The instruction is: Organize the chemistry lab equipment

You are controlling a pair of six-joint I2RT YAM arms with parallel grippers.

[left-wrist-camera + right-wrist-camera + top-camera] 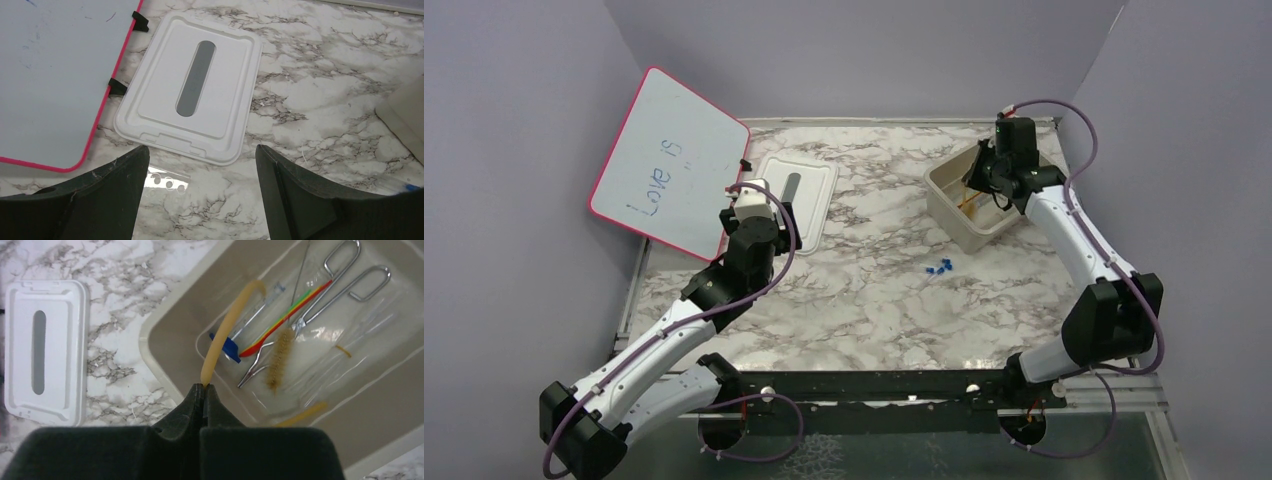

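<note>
Pinched by one end between the closed tips of the right gripper [203, 390], the amber rubber tube [227, 327] was held above the beige bin [170, 347], its free length arched over what lay inside. The end grip was judged to have been chosen so that the springy tube could be fed down into the bin rather than dropped across its rim. In the bin the silver tongs [320, 295], the wire brush [280, 357], the green-orange stick [290, 315] and one blue piece [229, 346] were seen lying side by side. A few tiny blue pieces [939, 268] were left out on the marble table [854, 300], just in front of the bin.

The left gripper [202, 152] was held wide apart and empty above the white lid [230, 90], which lay flat beside the pink-framed whiteboard [55, 80]. It was judged to be placed there so that the lid could be fetched once the bin was filled.
</note>
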